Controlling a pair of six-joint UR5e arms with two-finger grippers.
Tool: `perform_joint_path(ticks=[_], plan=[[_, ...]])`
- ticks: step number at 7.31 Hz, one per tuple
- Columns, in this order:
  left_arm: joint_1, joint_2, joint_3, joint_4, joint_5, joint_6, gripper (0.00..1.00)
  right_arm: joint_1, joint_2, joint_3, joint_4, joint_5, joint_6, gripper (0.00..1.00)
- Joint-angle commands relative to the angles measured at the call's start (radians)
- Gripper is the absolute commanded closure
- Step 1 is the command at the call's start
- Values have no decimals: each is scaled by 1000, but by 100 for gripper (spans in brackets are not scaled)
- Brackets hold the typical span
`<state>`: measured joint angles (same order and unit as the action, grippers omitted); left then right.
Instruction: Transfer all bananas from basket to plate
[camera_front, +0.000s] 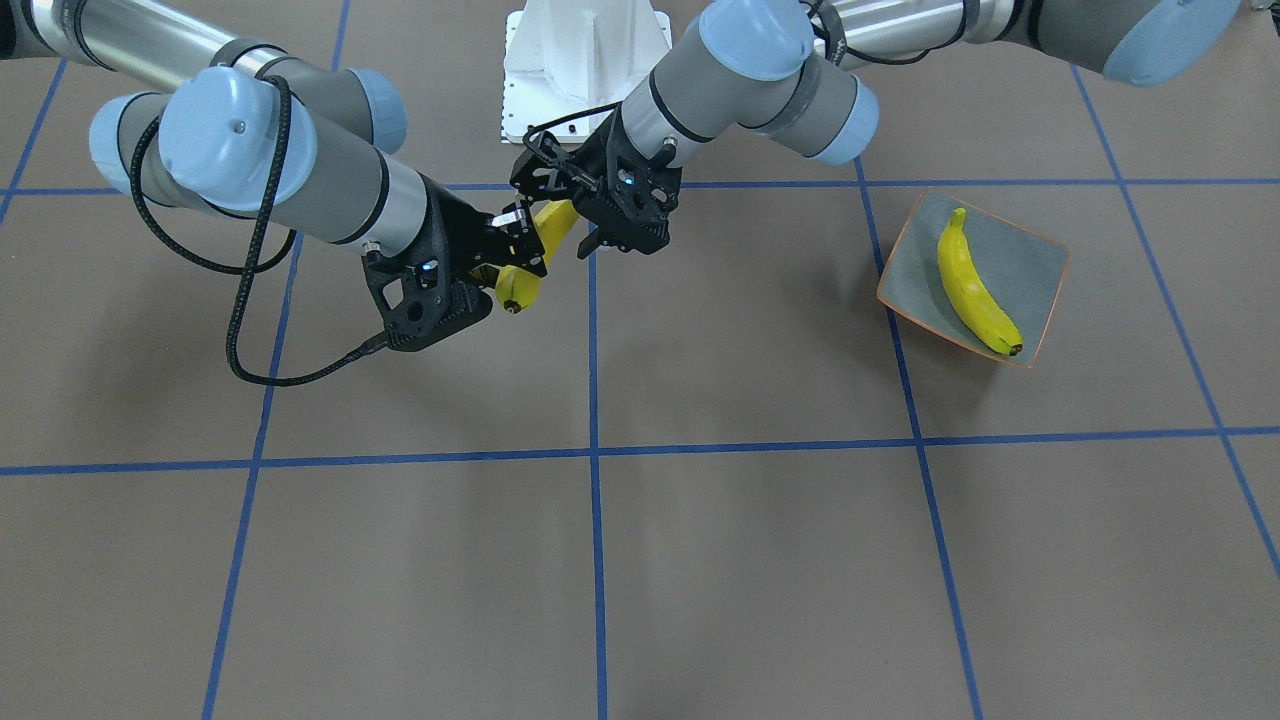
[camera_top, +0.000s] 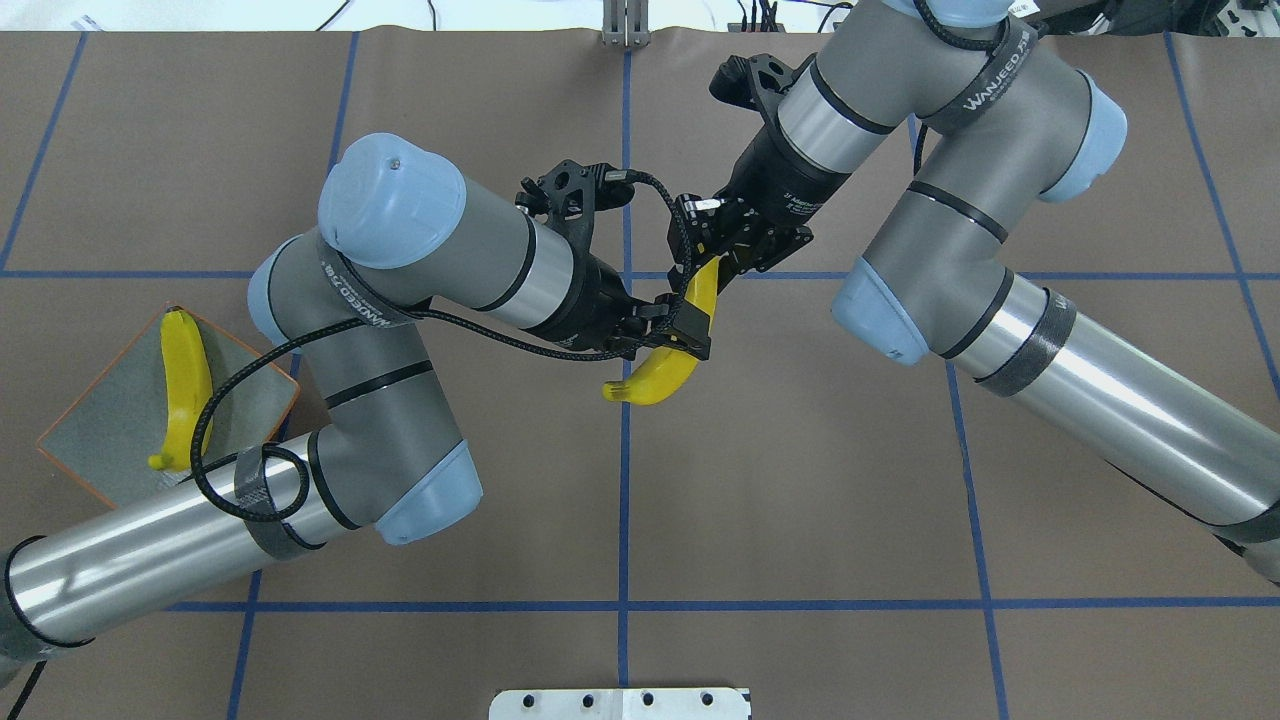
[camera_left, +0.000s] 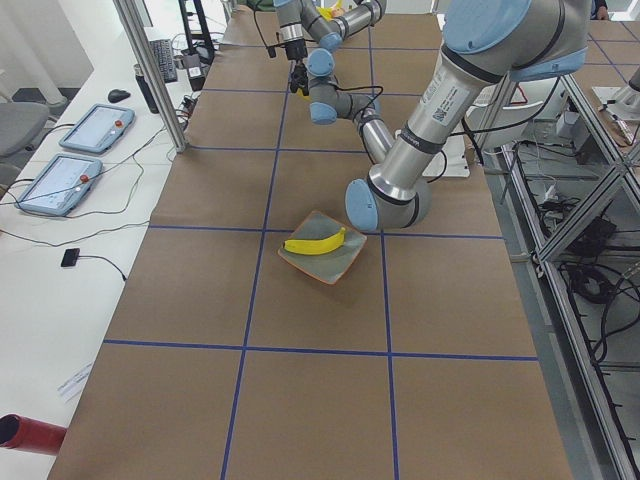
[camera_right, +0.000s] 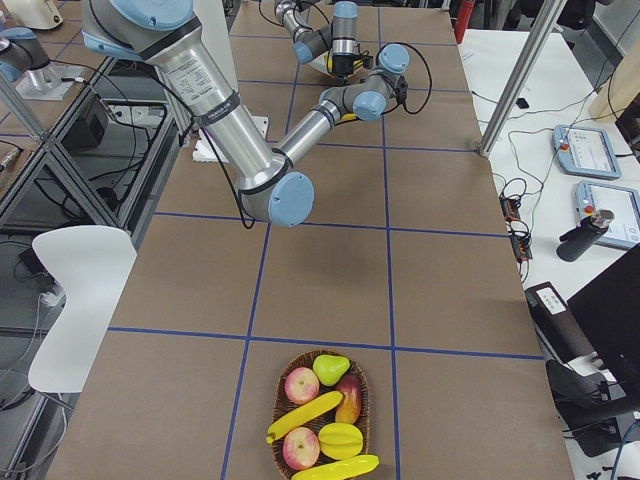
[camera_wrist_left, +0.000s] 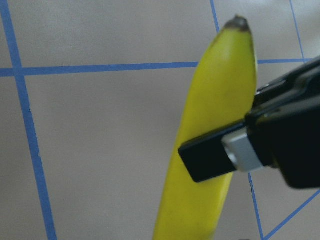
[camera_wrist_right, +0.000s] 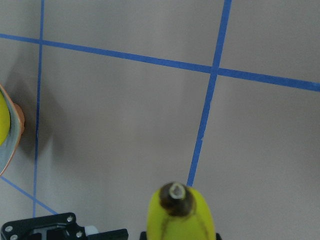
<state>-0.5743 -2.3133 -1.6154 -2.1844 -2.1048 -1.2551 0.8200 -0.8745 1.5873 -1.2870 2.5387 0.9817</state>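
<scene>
A yellow banana (camera_top: 655, 378) hangs above the middle of the table, held at one end. My left gripper (camera_top: 685, 330) is closing on its lower half, and my right gripper (camera_top: 715, 262) is shut on its far end. The front view shows the same banana (camera_front: 520, 290) between the right gripper (camera_front: 520, 255) and the left gripper (camera_front: 585, 225). In the left wrist view a black finger (camera_wrist_left: 215, 155) of the other gripper crosses the banana (camera_wrist_left: 210, 100). The plate (camera_top: 110, 420) on my left side holds one banana (camera_top: 185, 385). The basket (camera_right: 368, 418) at the table's right end holds two bananas (camera_right: 305, 417).
Apples, a pear and other fruit (camera_right: 300, 385) share the basket. A black cable (camera_front: 250, 330) loops below the right arm's wrist. The robot's white base (camera_front: 585, 70) sits at the table's near edge. Blue tape lines grid the brown tabletop.
</scene>
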Motion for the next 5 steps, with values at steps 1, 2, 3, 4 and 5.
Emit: perform_joint_path(ticks=[1,2,3,4,5], plan=[[2,-4,0,0,0,-18,43,-2,-1,0,0,0,0,100],[2,-4,2,0,2,-18,55,-2,0,0,0,0,0,100],[2,-4,3,0,2,-18,64,-2,-1,6,0,2,0,100],[4,-3,6,0,2,-18,74,-2,-1,8,0,9,0,100],[11,-1,8,0,3,-15,98,-2,-7,17,0,11,9,100]])
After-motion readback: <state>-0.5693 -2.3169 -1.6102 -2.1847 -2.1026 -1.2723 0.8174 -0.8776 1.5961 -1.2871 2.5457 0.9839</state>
